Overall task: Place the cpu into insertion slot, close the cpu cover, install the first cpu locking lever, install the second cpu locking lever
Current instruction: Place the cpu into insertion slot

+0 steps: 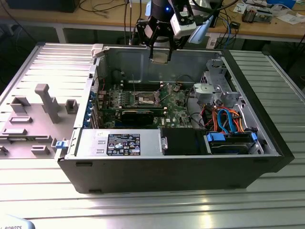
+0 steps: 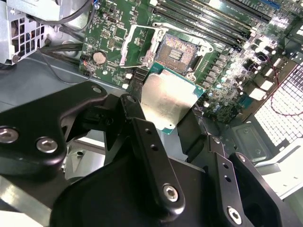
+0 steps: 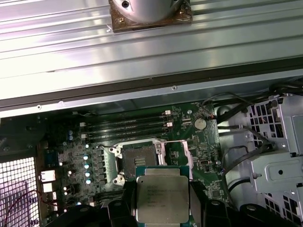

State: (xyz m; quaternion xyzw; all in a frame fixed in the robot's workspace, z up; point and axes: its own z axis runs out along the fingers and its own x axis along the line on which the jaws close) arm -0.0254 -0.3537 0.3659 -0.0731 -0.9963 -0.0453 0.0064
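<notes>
My gripper hangs above the open computer case, shut on the cpu, a flat square chip with a silvery top. In both wrist views the cpu sits between the black fingers, held by two opposite edges. The insertion slot lies bare on the green motherboard below, its dark centre uncovered. The cpu cover stands flipped open beside the slot. The chip is well above the board and touches nothing else.
The case's metal walls ring the motherboard. A long black graphics card lies in front of the slot, and memory slots behind it. A drive cage with blue and orange cables fills the exterior view's right. A grey fixture plate lies outside.
</notes>
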